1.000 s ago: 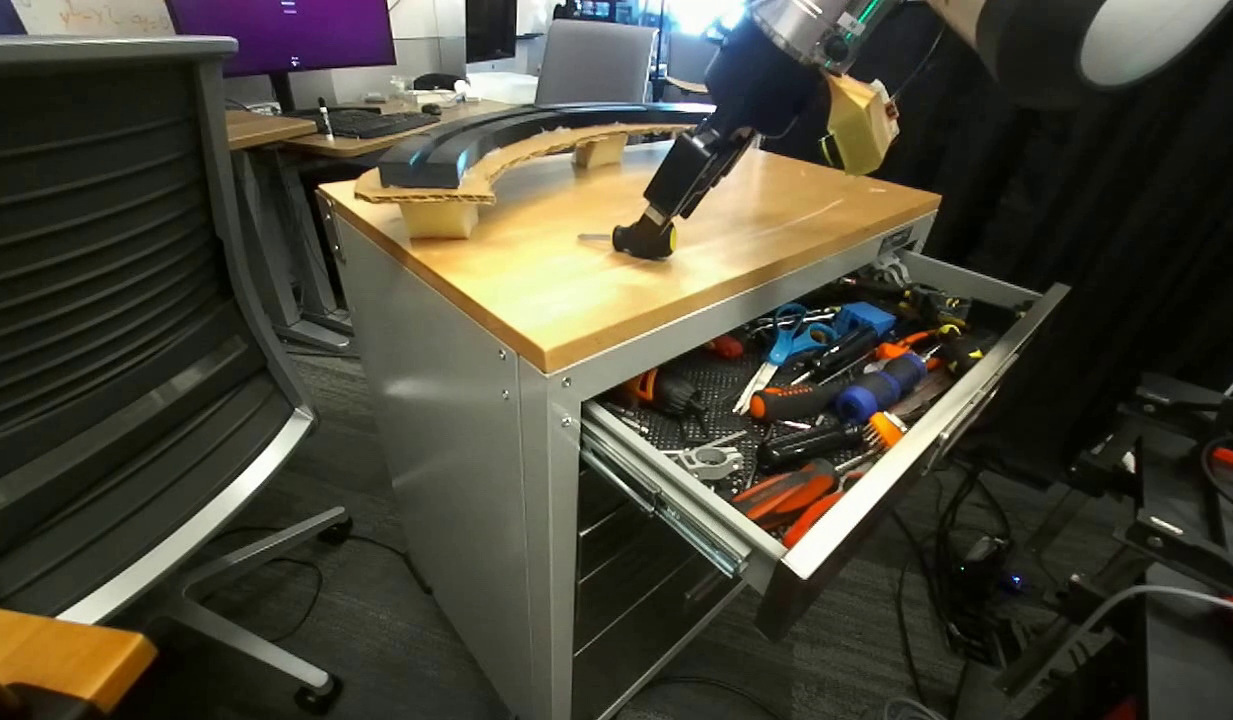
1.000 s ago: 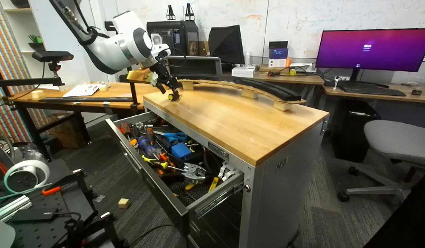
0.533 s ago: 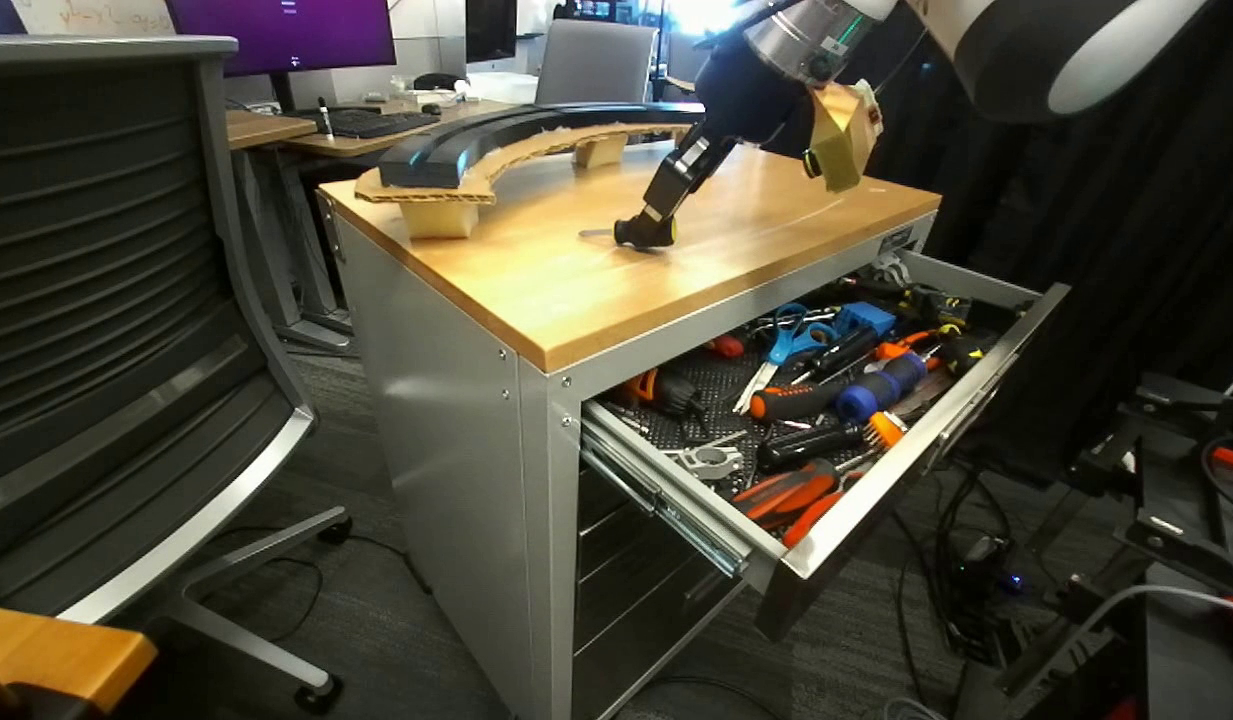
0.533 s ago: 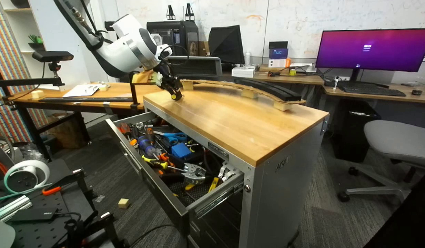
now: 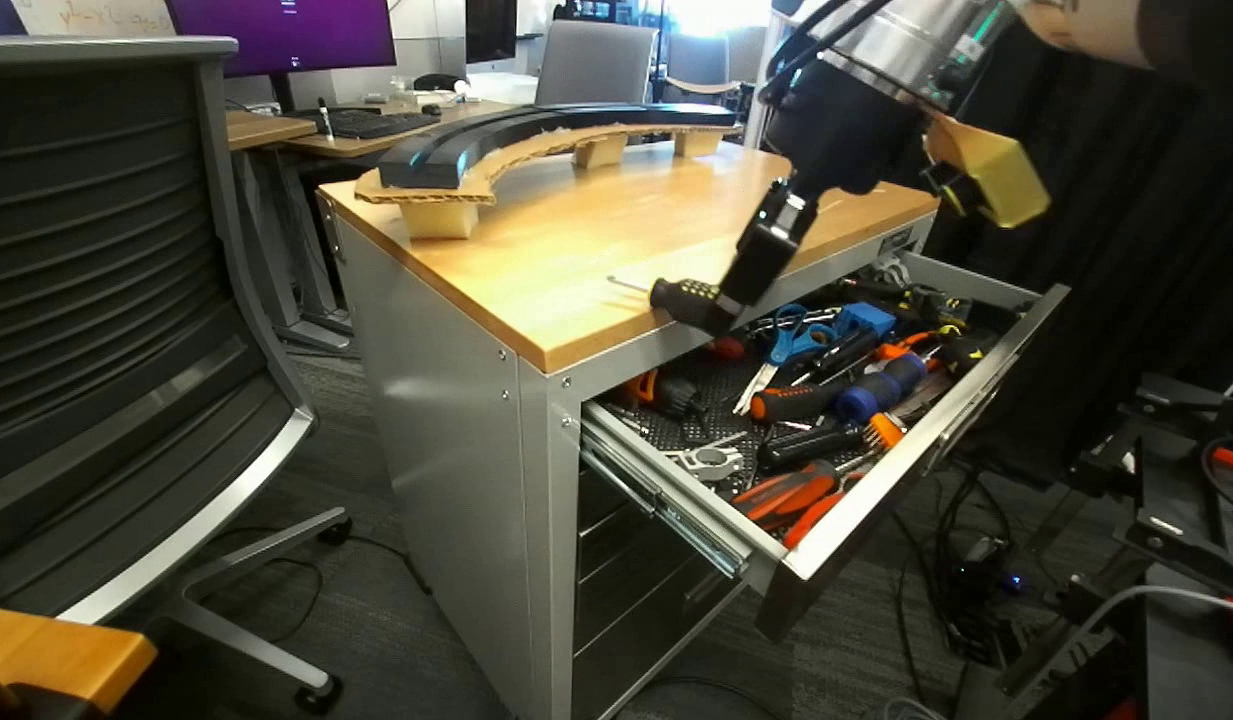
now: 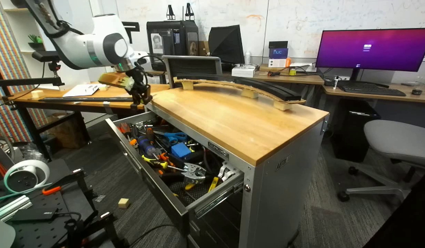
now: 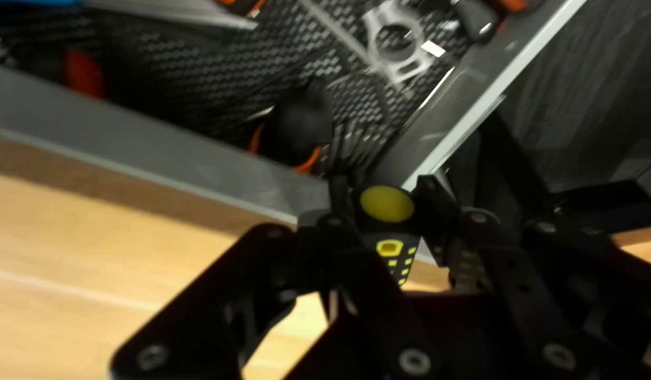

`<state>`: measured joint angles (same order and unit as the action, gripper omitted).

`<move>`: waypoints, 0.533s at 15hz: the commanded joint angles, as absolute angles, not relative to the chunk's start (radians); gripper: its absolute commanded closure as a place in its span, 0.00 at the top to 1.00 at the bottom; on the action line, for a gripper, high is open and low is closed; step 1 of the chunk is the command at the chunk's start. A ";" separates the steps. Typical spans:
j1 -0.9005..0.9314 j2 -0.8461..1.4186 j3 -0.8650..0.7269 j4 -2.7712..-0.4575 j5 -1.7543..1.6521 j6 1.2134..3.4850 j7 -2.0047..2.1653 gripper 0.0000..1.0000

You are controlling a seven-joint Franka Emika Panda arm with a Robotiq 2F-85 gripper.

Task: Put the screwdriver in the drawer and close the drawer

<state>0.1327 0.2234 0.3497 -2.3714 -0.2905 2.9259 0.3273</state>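
The screwdriver [image 5: 682, 299] is a stubby black tool with yellow dots, its thin shaft pointing away from my gripper. My gripper [image 5: 724, 308] is shut on its handle and holds it at the worktop's front edge, by the open drawer. In the wrist view the screwdriver's yellow end cap [image 7: 387, 204] sits between the fingertips of the gripper [image 7: 384, 190]. In an exterior view the gripper [image 6: 140, 100] is dark and the screwdriver cannot be made out. The grey drawer [image 5: 866, 508] is pulled out; it also shows in an exterior view [image 6: 153, 184] and the wrist view [image 7: 462, 124].
Several tools fill the drawer, among them blue scissors [image 5: 791, 338], a blue-handled tool [image 5: 881, 388] and red-orange pliers [image 5: 791, 492]. A black curved track on cardboard [image 5: 536, 130] stands along the back of the wooden worktop [image 5: 566, 290]. An office chair [image 5: 106, 300] stands beside the cabinet.
The gripper was at the screwdriver on the worktop and has shut on it. It has moved the screwdriver to the front edge, toward the drawer. The drawer has not moved.
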 commanded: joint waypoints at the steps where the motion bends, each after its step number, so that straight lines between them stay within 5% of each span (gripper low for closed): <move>1: -0.036 0.176 0.627 -2.385 -0.009 2.754 0.094 0.12; 3: -0.085 0.059 0.675 -2.406 0.127 2.640 -0.011 0.12; 8: 0.087 -0.084 0.388 -2.439 -0.022 2.664 0.021 0.12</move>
<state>0.0207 0.0125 0.4999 -2.4018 0.0452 2.6712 0.0134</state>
